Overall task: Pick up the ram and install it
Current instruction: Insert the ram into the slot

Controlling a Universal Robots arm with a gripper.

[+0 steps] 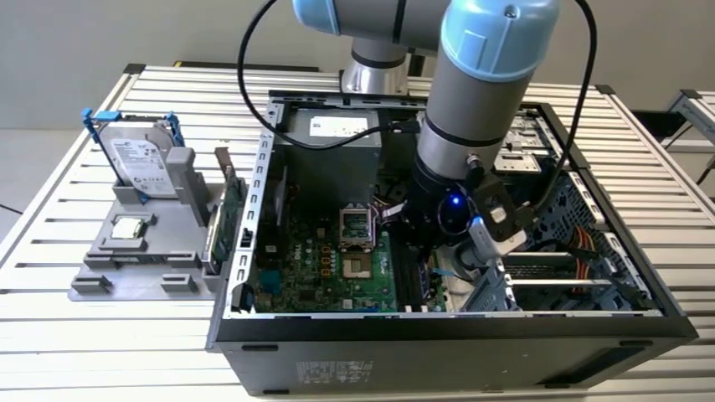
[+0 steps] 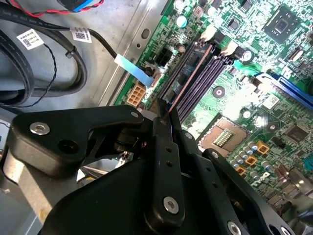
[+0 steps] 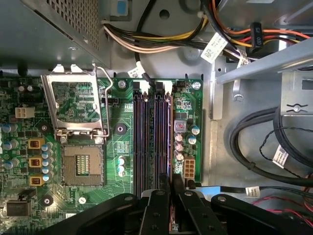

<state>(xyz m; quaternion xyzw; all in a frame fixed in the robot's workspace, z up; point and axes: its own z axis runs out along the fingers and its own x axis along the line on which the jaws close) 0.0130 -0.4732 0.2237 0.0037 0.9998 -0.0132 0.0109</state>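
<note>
Gripper (image 2: 164, 117) is clamped on the ram (image 2: 188, 81), held edge-on right above the memory slots (image 3: 151, 142) beside the CPU socket (image 3: 80, 164). Step looks like insertion: pick done, seating not yet. Needs the edge lined w/ one slot, then a straight push. Exterior view adds the open PC case (image 1: 447, 322) and arm reaching in; second wrist view gives the stick's thin edge.

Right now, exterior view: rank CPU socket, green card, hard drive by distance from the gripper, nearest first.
Gripper sits inside the case.
1. CPU socket: on the motherboard, toward the view's left.
2. Green card: upright outside the case wall.
3. Hard drive: farthest left, in the stand.
</note>
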